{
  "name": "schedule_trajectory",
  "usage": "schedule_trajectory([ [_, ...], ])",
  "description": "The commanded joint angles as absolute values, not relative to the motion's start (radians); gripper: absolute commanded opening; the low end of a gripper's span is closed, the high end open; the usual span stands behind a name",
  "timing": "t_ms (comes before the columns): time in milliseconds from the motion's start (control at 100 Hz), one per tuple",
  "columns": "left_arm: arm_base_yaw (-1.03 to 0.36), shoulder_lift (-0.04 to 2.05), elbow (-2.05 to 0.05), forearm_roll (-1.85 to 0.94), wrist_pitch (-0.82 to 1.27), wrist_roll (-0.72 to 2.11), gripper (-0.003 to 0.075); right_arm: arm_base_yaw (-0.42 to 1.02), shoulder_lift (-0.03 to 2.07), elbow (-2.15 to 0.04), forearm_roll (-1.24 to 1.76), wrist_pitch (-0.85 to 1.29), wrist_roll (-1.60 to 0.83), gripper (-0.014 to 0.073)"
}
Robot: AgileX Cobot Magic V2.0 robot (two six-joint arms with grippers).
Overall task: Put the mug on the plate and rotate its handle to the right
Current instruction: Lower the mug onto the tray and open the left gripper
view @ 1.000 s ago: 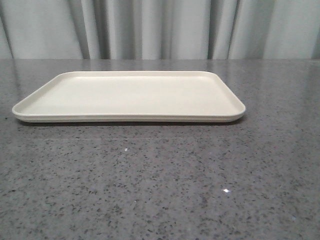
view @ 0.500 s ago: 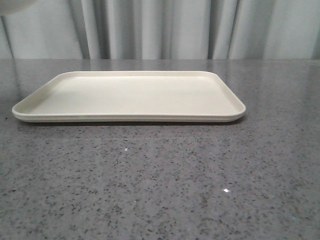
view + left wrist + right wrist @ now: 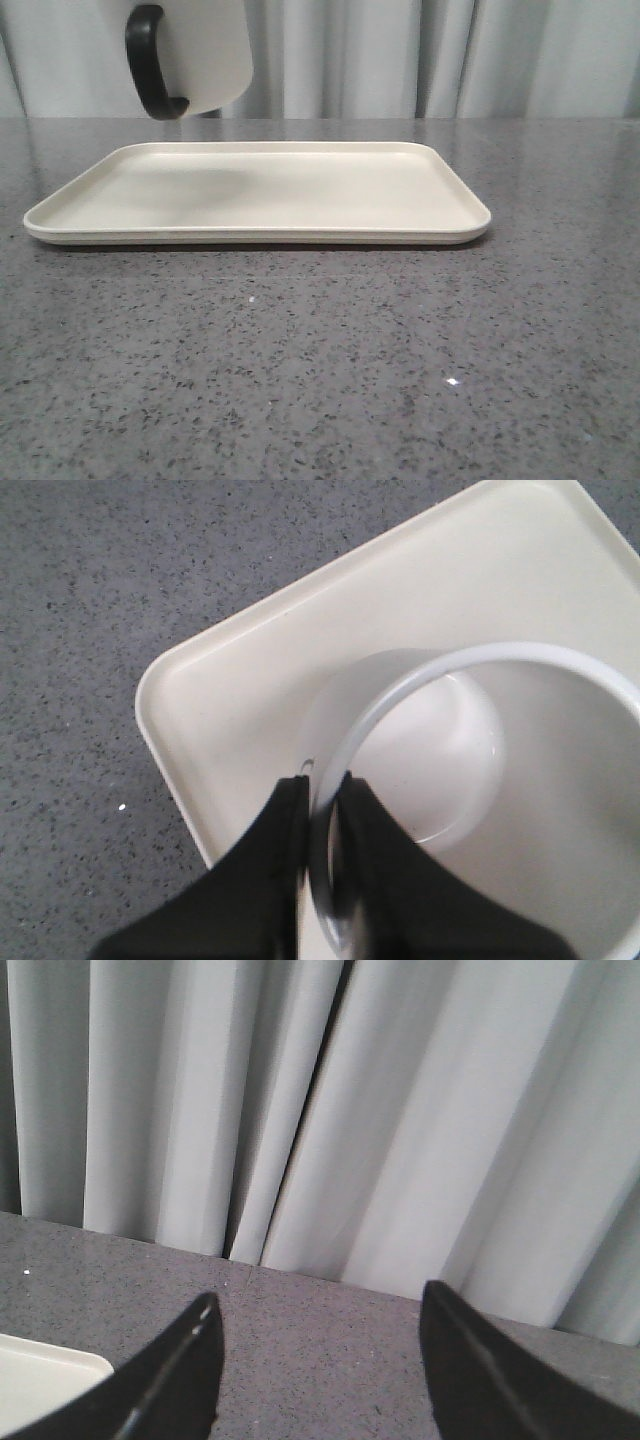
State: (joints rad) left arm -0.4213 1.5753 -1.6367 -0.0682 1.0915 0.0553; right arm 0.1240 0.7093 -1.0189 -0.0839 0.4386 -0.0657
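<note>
A speckled grey stone tabletop (image 3: 320,380) runs back to a wall of pale grey curtain (image 3: 500,60). The plate (image 3: 260,190) lies flat on the tabletop. The mug (image 3: 205,50) hangs in the air above the plate's left part, clear of it, its handle (image 3: 150,62) pointing left in the front view.

Only the left wrist view shows the hold: the left pincer (image 3: 322,805) is clamped on the mug's rim, one finger inside and one outside, with the plate's corner below. The front view shows no pincer at all.

The right wrist view shows the right pincer (image 3: 318,1355) spread wide with nothing between its fingers, above the tabletop near one plate corner (image 3: 50,1375), facing the curtain.
</note>
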Motion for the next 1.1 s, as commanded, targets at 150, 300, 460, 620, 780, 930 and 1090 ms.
schedule_trajectory([
  [150, -0.449, 1.599, -1.676, -0.122, 0.98, 0.044, -0.002, 0.125, 0.715, -1.049, -0.1, 0.369, -0.072, 0.0438],
  [300, -0.473, 1.639, -1.678, -0.122, 0.967, 0.044, -0.002, 0.125, 0.715, -1.049, -0.1, 0.373, -0.072, 0.0438],
  [460, -0.493, 1.668, -1.678, -0.124, 0.962, 0.044, -0.002, 0.125, 0.715, -1.049, -0.1, 0.375, -0.072, 0.0438],
  [620, -0.497, 1.696, -1.678, -0.143, 0.962, 0.044, -0.002, 0.125, 0.715, -1.049, -0.1, 0.379, -0.072, 0.0438],
  [780, -0.497, 1.711, -1.678, -0.168, 0.964, 0.044, -0.002, 0.125, 0.715, -1.049, -0.1, 0.385, -0.072, 0.0438],
  [930, -0.497, 1.714, -1.678, -0.168, 0.964, 0.044, -0.002, 0.125, 0.715, -1.049, -0.1, 0.389, -0.072, 0.0438],
  [1090, -0.497, 1.714, -1.678, -0.168, 0.964, 0.044, -0.002, 0.125, 0.715, -1.049, -0.1, 0.389, -0.072, 0.0438],
])
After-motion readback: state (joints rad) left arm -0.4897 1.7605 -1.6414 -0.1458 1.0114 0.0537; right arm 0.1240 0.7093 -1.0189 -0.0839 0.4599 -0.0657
